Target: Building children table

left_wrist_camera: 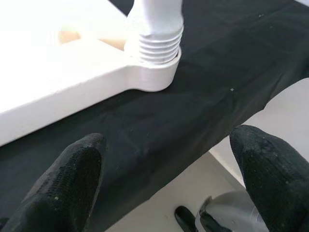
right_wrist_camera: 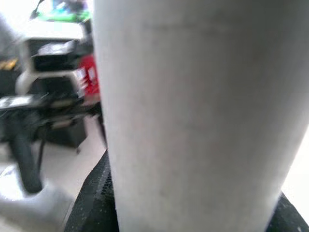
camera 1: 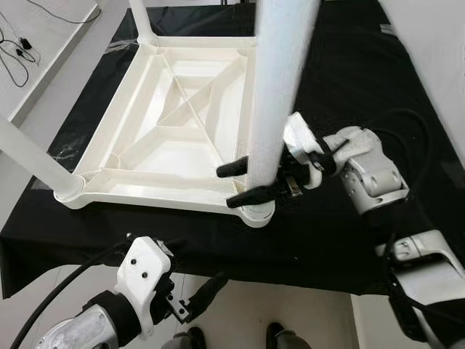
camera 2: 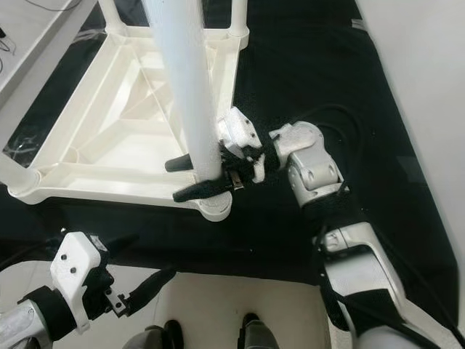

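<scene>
Tabletop (camera 1: 341, 94) draped in black cloth fills the middle of the head views, and on it lies the white plastic children's table (camera 1: 171, 120), upside down, its ribbed underside facing up across the left and centre of the frame. Four legs stand in its corner sockets: two at the upper edge (camera 1: 139, 18), one at the lower left (camera 1: 33, 161), and a thick white leg (camera 1: 280, 80) rising from the near right corner socket (camera 1: 256, 212) toward the top of the frame. The right claw (camera 1: 243, 183) reaches in from the right and is clamped on this leg just above the socket, one black finger on each side; its wrist view shows the white shaft pressed between the black pads. The left claw (left_wrist_camera: 169, 179) hangs below the cloth's front edge at the lower left, its fingers (left_wrist_camera: 67, 179) spread apart and holding nothing, looking toward a threaded leg base (left_wrist_camera: 155, 46) seated in a corner socket. No brand, label or writing can be read anywhere. Black cables (camera 1: 18, 51) lie on a pale surface at the upper left.
</scene>
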Robot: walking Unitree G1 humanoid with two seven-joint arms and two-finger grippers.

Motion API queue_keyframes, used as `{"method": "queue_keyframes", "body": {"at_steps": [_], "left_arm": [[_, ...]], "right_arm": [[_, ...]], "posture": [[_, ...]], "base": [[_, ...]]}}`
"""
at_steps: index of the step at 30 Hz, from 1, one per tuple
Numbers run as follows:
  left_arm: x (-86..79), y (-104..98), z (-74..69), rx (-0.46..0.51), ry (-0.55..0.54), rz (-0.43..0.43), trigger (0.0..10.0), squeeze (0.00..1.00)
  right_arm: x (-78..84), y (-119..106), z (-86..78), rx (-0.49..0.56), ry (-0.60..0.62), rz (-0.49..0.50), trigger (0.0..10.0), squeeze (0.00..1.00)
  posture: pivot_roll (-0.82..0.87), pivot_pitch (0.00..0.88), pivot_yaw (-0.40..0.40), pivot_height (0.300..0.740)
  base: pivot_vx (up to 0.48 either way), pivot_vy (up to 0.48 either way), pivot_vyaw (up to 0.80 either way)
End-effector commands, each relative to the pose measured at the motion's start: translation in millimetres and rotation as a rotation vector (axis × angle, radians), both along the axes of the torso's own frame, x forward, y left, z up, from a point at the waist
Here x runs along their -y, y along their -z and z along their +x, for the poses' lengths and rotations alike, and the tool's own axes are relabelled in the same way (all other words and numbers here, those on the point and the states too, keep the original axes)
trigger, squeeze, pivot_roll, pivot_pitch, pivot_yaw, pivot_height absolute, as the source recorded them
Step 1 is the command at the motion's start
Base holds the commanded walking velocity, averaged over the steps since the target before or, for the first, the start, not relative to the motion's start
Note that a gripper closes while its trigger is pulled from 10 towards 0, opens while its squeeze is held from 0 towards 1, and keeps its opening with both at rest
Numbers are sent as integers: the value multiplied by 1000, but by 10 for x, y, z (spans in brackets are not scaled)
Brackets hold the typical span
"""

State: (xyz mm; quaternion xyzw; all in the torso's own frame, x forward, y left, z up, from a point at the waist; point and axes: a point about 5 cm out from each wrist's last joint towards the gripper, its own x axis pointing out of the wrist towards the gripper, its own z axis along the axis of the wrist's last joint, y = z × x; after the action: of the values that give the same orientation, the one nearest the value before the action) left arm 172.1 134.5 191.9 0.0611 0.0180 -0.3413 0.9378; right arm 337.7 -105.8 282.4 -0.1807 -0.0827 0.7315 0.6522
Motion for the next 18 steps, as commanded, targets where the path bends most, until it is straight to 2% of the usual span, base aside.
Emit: {"method": "queue_keyframes", "body": {"at_steps": [1, 3, 4, 6, 7, 8, 9, 10, 11, 13, 14, 16, 18], "left_arm": [[3, 48, -23, -35, 5, 6, 10000, 0], [6, 47, -21, -35, 5, 5, 10000, 0], [22, 48, -12, -33, 6, 0, 10000, 0], [22, 48, -12, -33, 6, 0, 10000, 0], [27, 49, -9, -33, 6, -2, 10000, 0], [27, 49, -9, -33, 6, -2, 10000, 0], [30, 49, -4, -32, 5, -4, 10000, 0], [30, 49, -4, -32, 5, -4, 10000, 0], [33, 50, 2, -32, 4, -5, 10000, 0], [33, 50, 17, -30, 2, -7, 10000, 0], [33, 50, 17, -30, 2, -7, 10000, 0], [25, 49, 36, -27, 1, -8, 10000, 0], [22, 50, 42, -26, 0, -8, 10000, 0]], "right_arm": [[-11, 145, 87, -53, 127, -2, 10000, 0], [-3, 145, 113, -64, 168, 17, 10000, 0], [88, 190, 232, -110, 398, 57, 10000, 0], [88, 190, 232, -110, 398, 57, 10000, 0], [133, 216, 272, -130, 486, 69, 10000, 0], [133, 216, 272, -130, 486, 69, 10000, 0], [190, 252, 302, -149, 583, 89, 10000, 0], [190, 252, 302, -149, 583, 89, 10000, 0], [247, 291, 302, -167, 663, 128, 10000, 0], [332, 387, 242, -176, 797, 194, 10000, 0], [332, 387, 242, -176, 797, 194, 10000, 0], [314, 515, 101, -136, 917, 247, 10000, 0], [302, 545, 57, -124, 950, 264, 10000, 0]], "posture": [[72, 351, 36, 740], [72, 351, 36, 740], [48, 351, 20, 740], [48, 351, 20, 740], [45, 351, 19, 740], [45, 351, 19, 740], [36, 347, 13, 740], [36, 347, 13, 740], [33, 345, 8, 740], [27, 341, 6, 740], [27, 341, 6, 740], [19, 339, 10, 740], [19, 339, 10, 740]], "base": [[0, 0, 0], [0, 0, 0], [0, 0, 0], [0, 0, 0], [0, 0, 0], [0, 0, 0], [0, 0, 0], [0, 0, 0], [0, 0, 0], [0, 0, 0], [0, 0, 0], [0, 0, 0], [0, 0, 0]]}}
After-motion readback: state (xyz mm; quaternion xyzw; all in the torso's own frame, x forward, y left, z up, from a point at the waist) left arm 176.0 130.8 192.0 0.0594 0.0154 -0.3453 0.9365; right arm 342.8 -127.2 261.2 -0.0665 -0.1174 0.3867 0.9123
